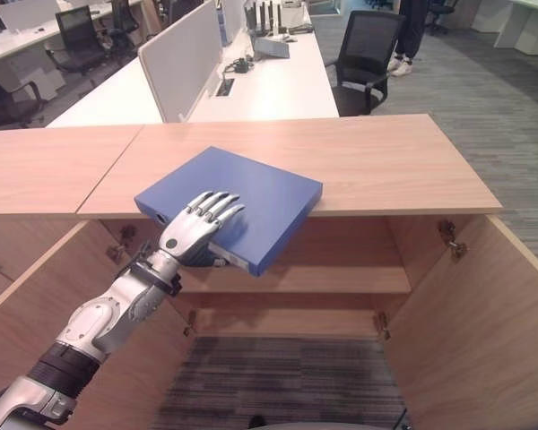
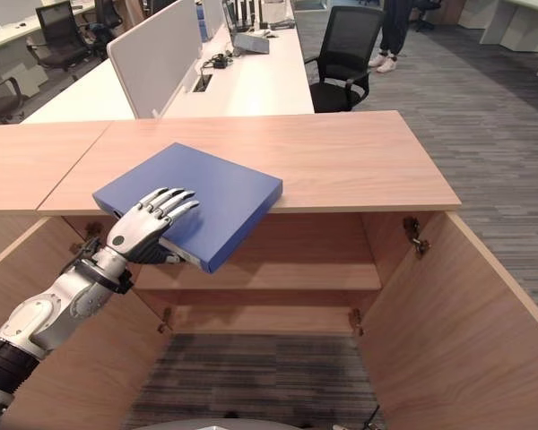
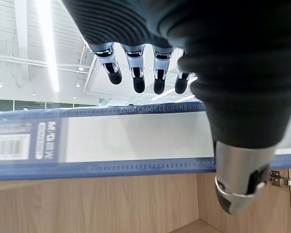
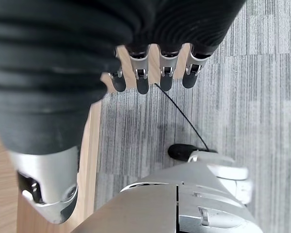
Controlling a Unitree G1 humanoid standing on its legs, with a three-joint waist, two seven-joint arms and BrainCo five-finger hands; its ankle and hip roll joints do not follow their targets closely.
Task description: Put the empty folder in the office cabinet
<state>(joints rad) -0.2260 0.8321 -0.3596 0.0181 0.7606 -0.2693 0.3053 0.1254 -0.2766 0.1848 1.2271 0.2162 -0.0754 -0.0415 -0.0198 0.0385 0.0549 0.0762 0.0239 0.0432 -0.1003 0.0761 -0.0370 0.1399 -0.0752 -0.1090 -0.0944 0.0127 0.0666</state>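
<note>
The left arm reaches up from the lower left, bent at the elbow, with its wrist just in front of the cabinet's (image 1: 377, 166) top edge. The left hand (image 1: 195, 224) is at the blue folder's near edge, its fingers (image 1: 217, 208) held nearly straight and spread above the top cover. In the left wrist view the thumb (image 3: 240, 179) sits below the folder's spine (image 3: 111, 138) while the fingers reach over it, so the open hand has the folder's near edge between fingers and thumb.

The folder lies flat on the wooden cabinet top, turned at an angle, with its near corner jutting out past the front edge over the open compartment. Both cabinet doors stand open, the left door (image 1: 36, 287) and the right door (image 1: 484, 322) swung out to either side, and a shelf (image 1: 323, 278) shows inside.

The right hand (image 4: 48, 160) hangs low over the grey carpet (image 4: 242, 82), fingers loosely extended and holding nothing.

Beyond the cabinet stand white desks (image 1: 278, 85) and a black office chair (image 1: 368, 58), and a person's legs (image 1: 411, 36) show at the far end.
</note>
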